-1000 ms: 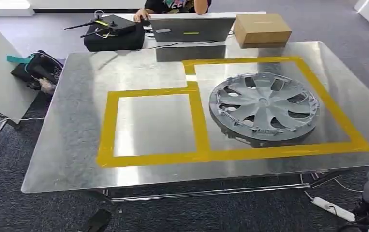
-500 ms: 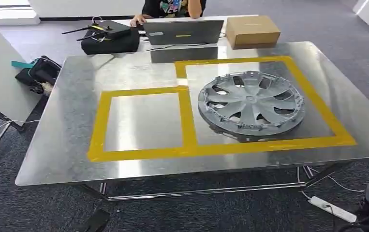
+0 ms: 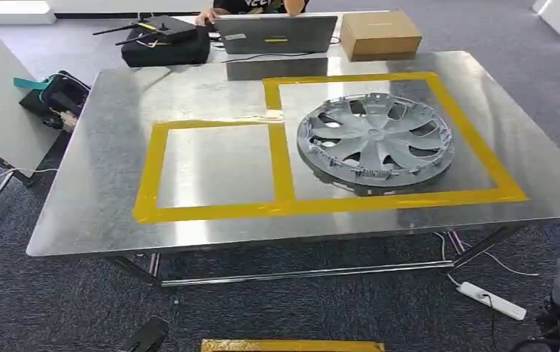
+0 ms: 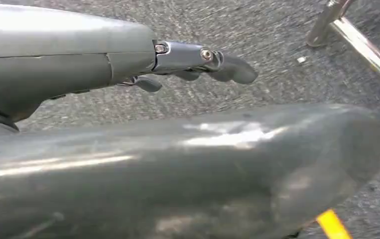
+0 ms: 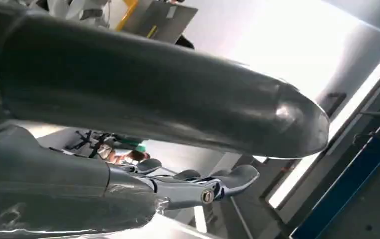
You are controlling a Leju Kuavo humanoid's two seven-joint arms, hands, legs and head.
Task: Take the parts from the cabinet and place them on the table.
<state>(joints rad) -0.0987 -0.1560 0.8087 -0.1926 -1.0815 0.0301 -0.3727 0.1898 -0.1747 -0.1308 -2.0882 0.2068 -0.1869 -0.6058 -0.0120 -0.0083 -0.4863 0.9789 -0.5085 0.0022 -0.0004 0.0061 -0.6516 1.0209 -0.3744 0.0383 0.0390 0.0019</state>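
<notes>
From the head view, the grey hubcap [image 3: 374,140] lies flat on the steel table [image 3: 100,205], inside the larger of two squares marked in yellow tape [image 3: 280,165]; the smaller square beside it holds nothing. At the far edge a cardboard box [image 3: 379,34] sits closed next to a laptop [image 3: 275,34], and a person's hand [image 3: 207,15] rests by a black case [image 3: 165,44]. A power strip [image 3: 491,301] lies on the carpet.

In the left wrist view, the left hand [image 4: 178,62] hangs over grey carpet, fingers [image 4: 235,67] stretched out straight, gripping nothing.

In the right wrist view, the right hand [image 5: 178,184] is likewise empty, its fingers [image 5: 240,178] extended and apart.
</notes>
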